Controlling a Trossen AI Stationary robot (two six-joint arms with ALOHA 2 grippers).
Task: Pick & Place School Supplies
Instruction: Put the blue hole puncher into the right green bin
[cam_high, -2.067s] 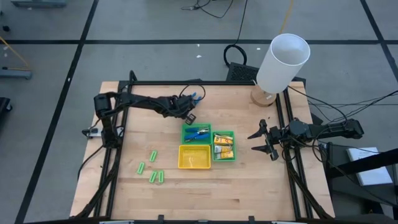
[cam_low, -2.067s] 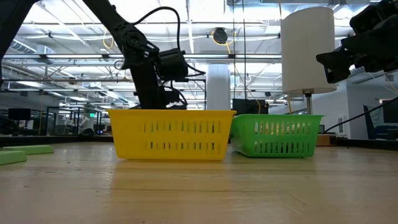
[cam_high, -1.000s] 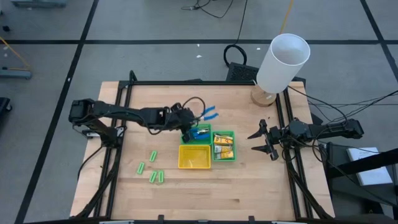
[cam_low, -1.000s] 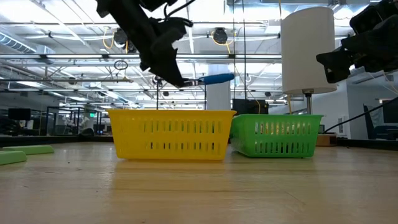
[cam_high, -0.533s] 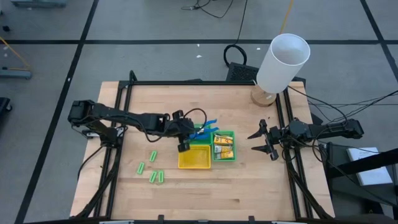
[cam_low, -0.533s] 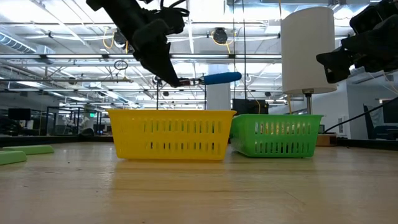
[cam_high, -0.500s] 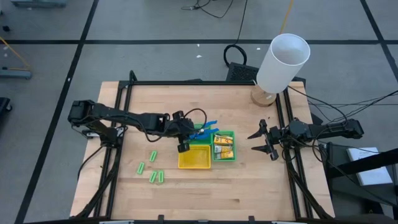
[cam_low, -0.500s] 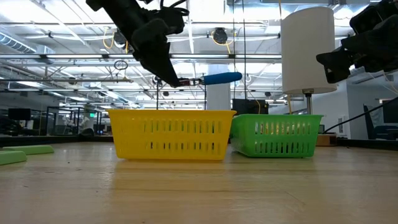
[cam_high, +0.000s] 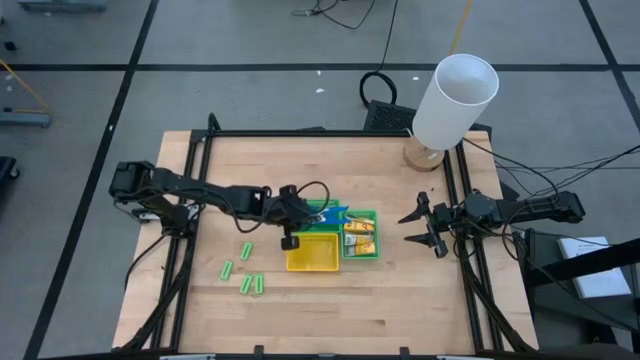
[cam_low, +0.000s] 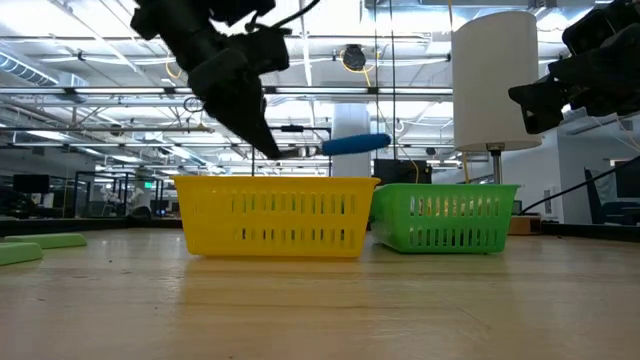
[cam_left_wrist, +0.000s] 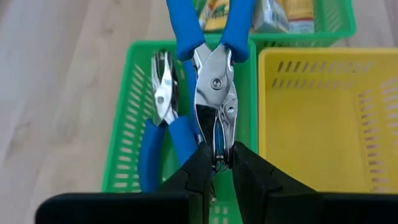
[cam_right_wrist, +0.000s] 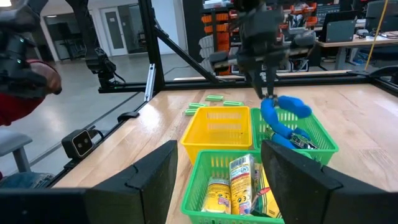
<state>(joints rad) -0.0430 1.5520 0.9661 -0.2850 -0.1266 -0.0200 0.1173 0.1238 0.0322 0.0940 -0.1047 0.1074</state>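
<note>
Since a moment ago our left arm has carried the blue-handled pliers further toward the trays, and they now hang over the green tray that sits behind the yellow tray. From above we see our left gripper just beside that tray, with four light-green sticks lying apart on the table to its left. Yellow-orange packets fill the second green tray. Our right gripper waits near the right edge, jaws spread and empty, close to the big white cylinder.

From table height, the pliers stick out level above the yellow tray's rim, so we judge they are not yet released.

Through the left wrist camera, our fingertips are clamped on the metal nose of the pliers, handles pointing away. Directly below lies another pair of pliers already in the green tray.

Through the right wrist camera, the held pliers dangle over the green tray. Lowering looks unobstructed to us, though the pair already inside may make the new one rest crooked.
</note>
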